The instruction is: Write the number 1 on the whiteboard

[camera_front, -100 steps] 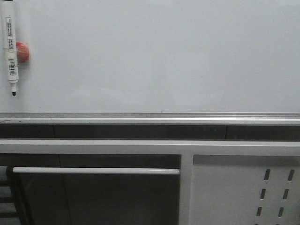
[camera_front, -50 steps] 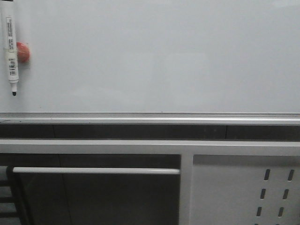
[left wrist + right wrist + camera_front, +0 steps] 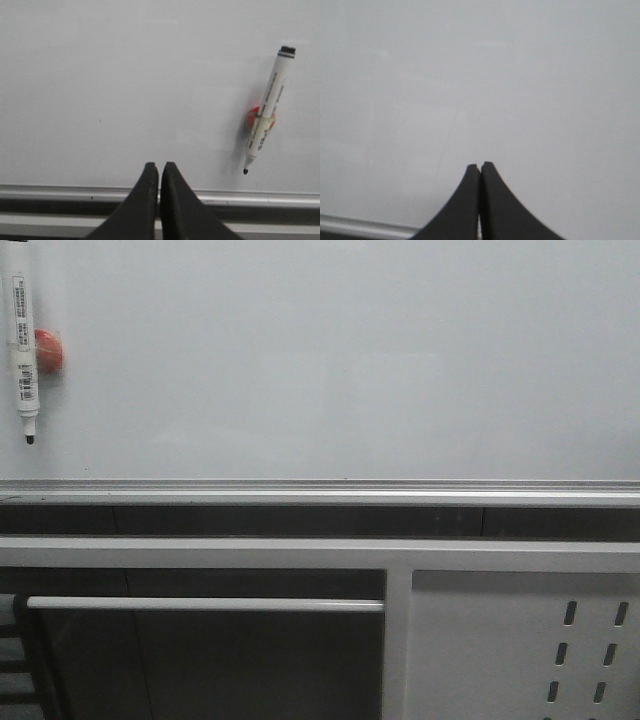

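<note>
A pale whiteboard (image 3: 340, 360) fills the front view, its surface unmarked, a silver rail (image 3: 320, 488) along its lower edge. A white marker (image 3: 22, 355) hangs tip-down on a red magnetic clip (image 3: 48, 350) at the board's left. The left tool (image 3: 159, 165) and right tool (image 3: 480, 166), both closed and empty, face the board; the marker is apart from the left tool.
</note>
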Motion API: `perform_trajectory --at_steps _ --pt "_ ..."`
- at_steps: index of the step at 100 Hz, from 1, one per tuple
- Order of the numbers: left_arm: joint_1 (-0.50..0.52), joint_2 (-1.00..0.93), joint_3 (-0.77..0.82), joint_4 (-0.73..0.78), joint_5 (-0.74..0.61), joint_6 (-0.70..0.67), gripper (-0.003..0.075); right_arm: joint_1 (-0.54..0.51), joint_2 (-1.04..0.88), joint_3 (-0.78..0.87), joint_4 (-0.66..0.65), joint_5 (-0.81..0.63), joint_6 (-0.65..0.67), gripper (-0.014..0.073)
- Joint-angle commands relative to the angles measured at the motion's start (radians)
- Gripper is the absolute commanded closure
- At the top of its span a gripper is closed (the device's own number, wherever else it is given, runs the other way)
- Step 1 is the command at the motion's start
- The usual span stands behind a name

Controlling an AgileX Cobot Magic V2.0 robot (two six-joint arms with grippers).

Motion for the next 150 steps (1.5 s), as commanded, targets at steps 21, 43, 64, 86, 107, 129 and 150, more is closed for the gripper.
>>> perform_trajectory --at_steps 21,43,64,86,107,129,150 --pt "0.001 -0.028 0.021 -0.024 -0.271 -0.010 0.0738 0.000 -0.019 0.027 -0.008 -0.273 -0.003 0.0665" --pt "0.001 -0.028 0.008 -0.270 -0.272 -0.040 0.0738 0.000 -0.019 0.025 -0.005 -0.288 0.384 0.0665" --pt "0.001 -0.006 -0.124 -0.136 -0.014 -0.044 0.0738 0.022 -0.012 -0.053 -0.009 -0.031 0.476 0.0664" --pt "0.001 0.096 -0.241 -0.136 0.079 0.041 0.0738 0.114 0.072 -0.169 -0.063 0.109 0.476 0.0662" --pt "0.001 0.248 -0.341 -0.149 0.099 0.055 0.0738 0.218 0.210 -0.312 -0.063 0.350 0.474 0.0662" --pt "0.000 0.387 -0.359 -0.175 -0.058 0.052 0.0738 0.260 0.299 -0.319 0.070 0.296 0.476 0.0662" --pt "-0.092 0.470 -0.423 -0.159 -0.050 0.054 0.0738 0.296 0.347 -0.339 0.064 0.367 0.358 0.0662"
